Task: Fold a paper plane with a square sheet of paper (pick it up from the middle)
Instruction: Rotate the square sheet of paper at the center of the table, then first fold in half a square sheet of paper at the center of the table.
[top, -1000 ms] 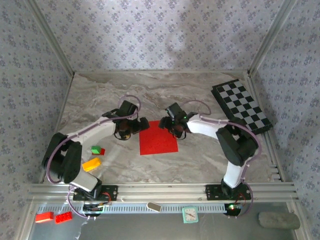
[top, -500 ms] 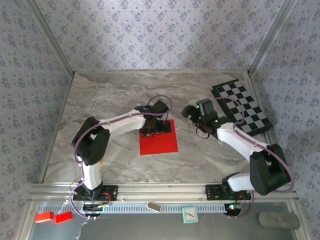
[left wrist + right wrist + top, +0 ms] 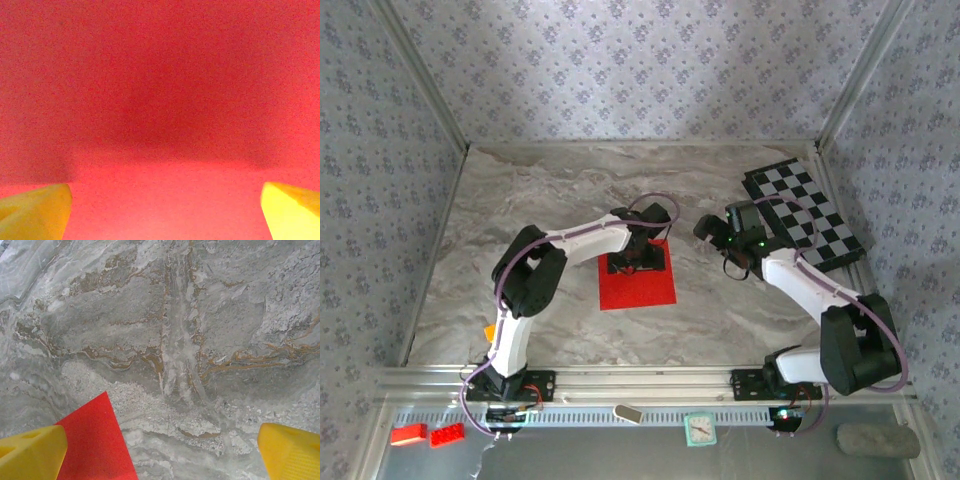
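The square sheet of paper point(image 3: 638, 285) lies flat on the marble table, bright red and unfolded. My left gripper point(image 3: 638, 262) hangs low over the sheet's far half. In the left wrist view the red paper point(image 3: 160, 100) spans the frame, and the yellow fingertips point(image 3: 35, 210) stand wide apart at the bottom corners, open with nothing between them. My right gripper point(image 3: 712, 232) hovers over bare table to the right of the sheet, open. One corner of the paper point(image 3: 95, 440) shows at the lower left of the right wrist view, beside the left yellow fingertip point(image 3: 30, 452).
A black-and-white checkered board point(image 3: 805, 210) lies at the back right, close behind the right arm. Patterned walls and metal rails close in the table. On the near ledge sit red bricks point(image 3: 425, 434), a small clock point(image 3: 699, 429) and a grey pad point(image 3: 876, 439).
The left arm swung right from the table's left side and now hangs low over the sheet. The right gripper drew back from the sheet's far right corner toward the checkered board.
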